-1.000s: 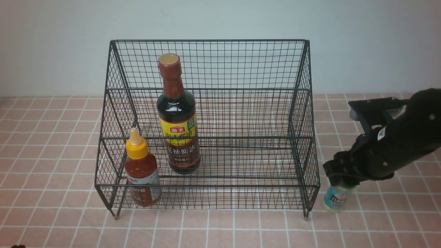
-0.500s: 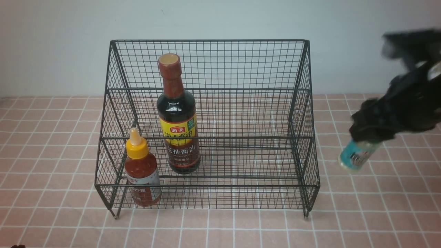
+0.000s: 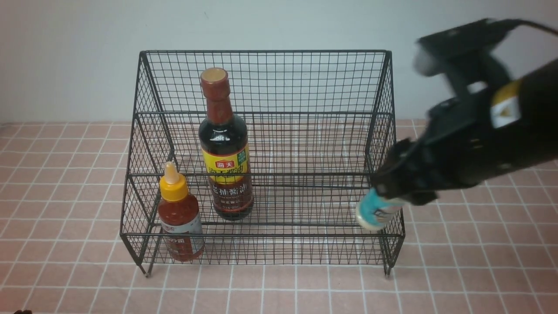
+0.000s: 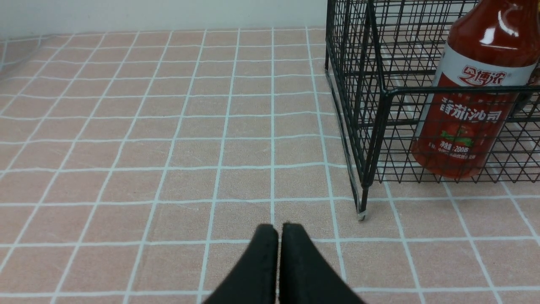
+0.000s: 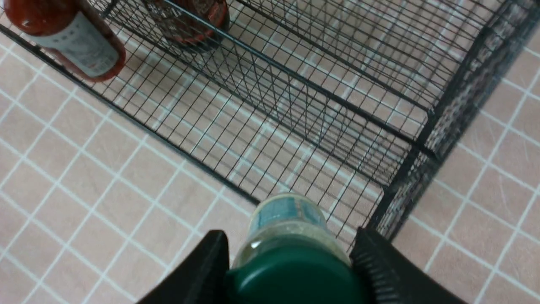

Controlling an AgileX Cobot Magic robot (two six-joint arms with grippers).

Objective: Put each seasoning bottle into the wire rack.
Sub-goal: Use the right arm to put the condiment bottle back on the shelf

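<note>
The black wire rack (image 3: pixel 266 113) stands mid-table. Inside it, the tall dark soy-sauce bottle (image 3: pixel 225 148) stands on the middle tier and the short red-sauce bottle (image 3: pixel 178 216) on the front-left low tier, also seen as the red-sauce bottle (image 4: pixel 472 105). My right gripper (image 3: pixel 394 196) is shut on the green lid of the small clear shaker (image 3: pixel 374 211), which hangs tilted in the air at the rack's front-right corner. In the right wrist view the shaker (image 5: pixel 287 228) sits between both fingers (image 5: pixel 379 270), above the rack's front rail (image 5: pixel 168 143). My left gripper (image 4: pixel 279 230) is shut, empty, low over the cloth left of the rack.
A pink checked cloth (image 3: pixel 65 209) covers the table. A pale wall (image 3: pixel 65 52) rises behind the rack. The rack's front-left leg (image 4: pixel 363 211) stands a short way from my left fingertips.
My right arm lifted the shaker off the cloth right of the rack, then carried it leftward to the rack's front-right corner. The left gripper and both racked bottles stayed still.
</note>
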